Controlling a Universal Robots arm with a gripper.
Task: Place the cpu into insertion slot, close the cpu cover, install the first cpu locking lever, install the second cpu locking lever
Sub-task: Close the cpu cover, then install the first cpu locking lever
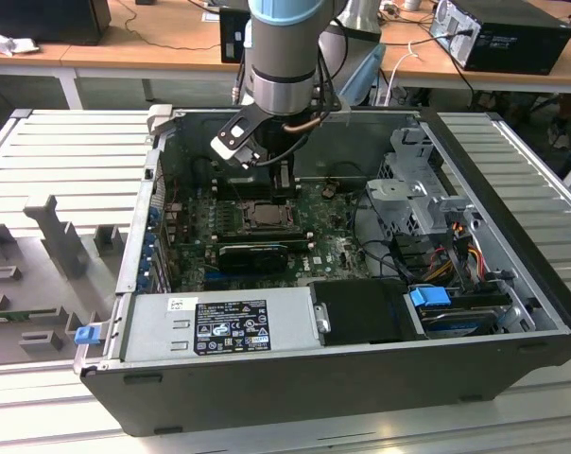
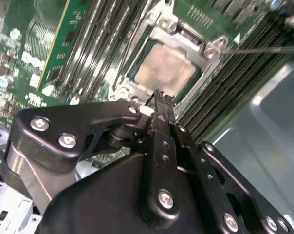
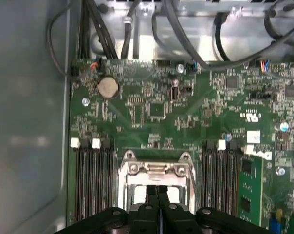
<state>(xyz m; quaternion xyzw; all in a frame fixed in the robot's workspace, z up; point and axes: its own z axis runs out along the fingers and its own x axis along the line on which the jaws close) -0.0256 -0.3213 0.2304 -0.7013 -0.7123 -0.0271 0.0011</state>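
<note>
Wooden desks (image 1: 153, 47) run along the back of the room, and nearer to me a ribbed grey table (image 1: 77, 151) carries the open computer case (image 1: 361, 378). From the exterior view I see my arm (image 1: 281, 57) reaching down into the case, with the gripper (image 1: 284, 194) hanging just over the insertion slot (image 1: 265, 214) on the green circuit board (image 1: 333, 251).

In the second wrist view the gripper's black fingers (image 2: 160, 109) are pressed together with nothing between them. Their tip sits at the near edge of the silver cpu cover (image 2: 132, 58). The cover lies flat, and the pale cpu (image 2: 166, 72) shows through its cut-out, seated in the slot. A thin metal rod (image 2: 264, 48) runs from one corner of the slot out across the memory slots (image 2: 234, 78).

In the first wrist view the joined fingers stand over the cover's open middle. Memory slots flank it on both sides, and a coin battery (image 3: 108, 87) lies farther up the board.
</note>
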